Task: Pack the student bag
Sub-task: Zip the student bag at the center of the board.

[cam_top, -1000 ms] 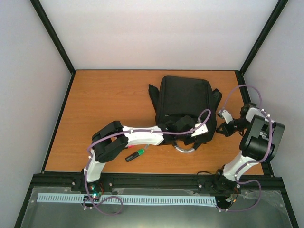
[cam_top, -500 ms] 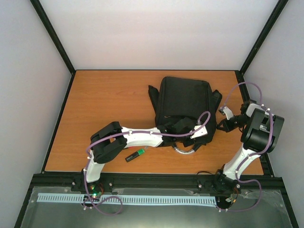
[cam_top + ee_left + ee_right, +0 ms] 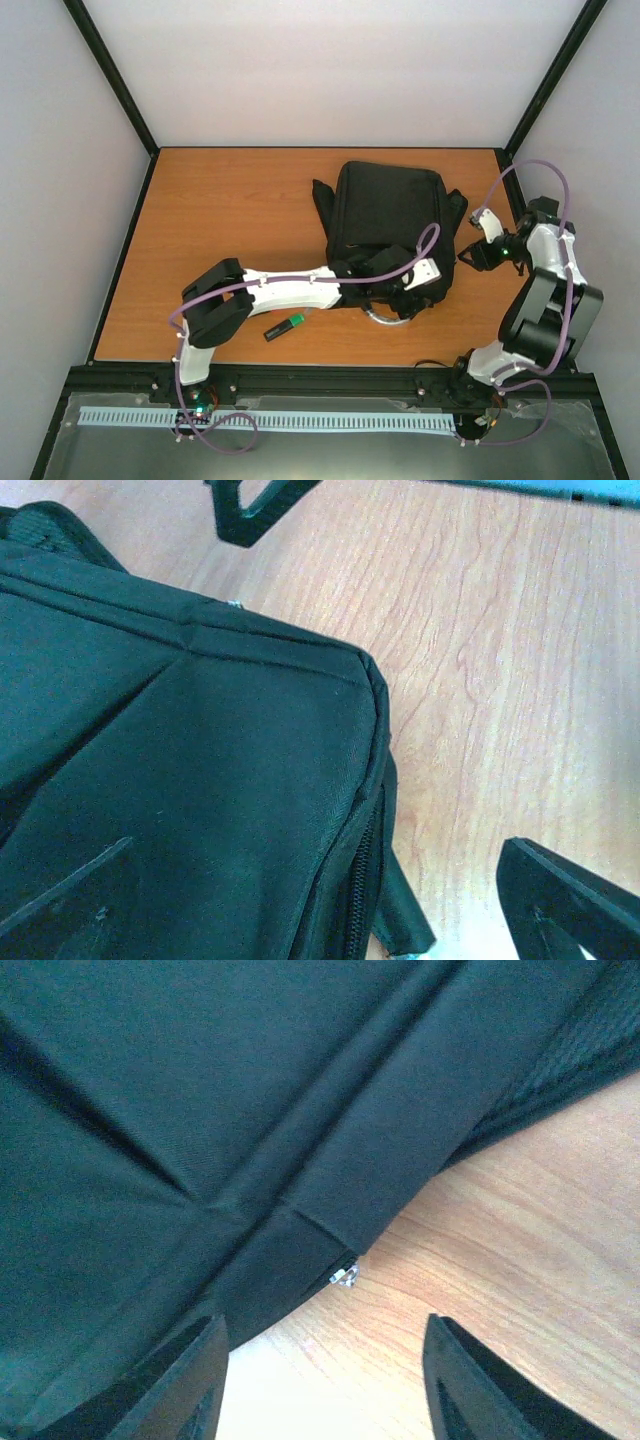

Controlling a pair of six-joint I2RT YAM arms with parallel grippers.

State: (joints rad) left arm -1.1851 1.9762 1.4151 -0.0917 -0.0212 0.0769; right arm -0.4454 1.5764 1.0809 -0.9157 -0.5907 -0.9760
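The student bag [image 3: 390, 220] is a large black backpack lying flat at the middle right of the table, its grey loop handle [image 3: 385, 316] at the near end. My left gripper [image 3: 400, 293] hangs over the bag's near end. In the left wrist view it [image 3: 318, 845] is wide open over the bag's corner [image 3: 200, 780], holding nothing, with the side zip [image 3: 362, 880] between the fingers. My right gripper [image 3: 472, 256] is at the bag's right side. In the right wrist view it [image 3: 325, 1325] is open beside the bag's edge [image 3: 250, 1110], near a small metal zip pull [image 3: 345, 1276].
A green and black marker [image 3: 285, 326] lies on the wood near the front edge, under the left arm. Black frame posts and white walls surround the table [image 3: 230, 210]. A black angular part [image 3: 255, 505] shows at the top of the left wrist view.
Both grippers have opened from shut. The right arm has risen beside the bag's right side. The left arm has shifted slightly at the bag's near end.
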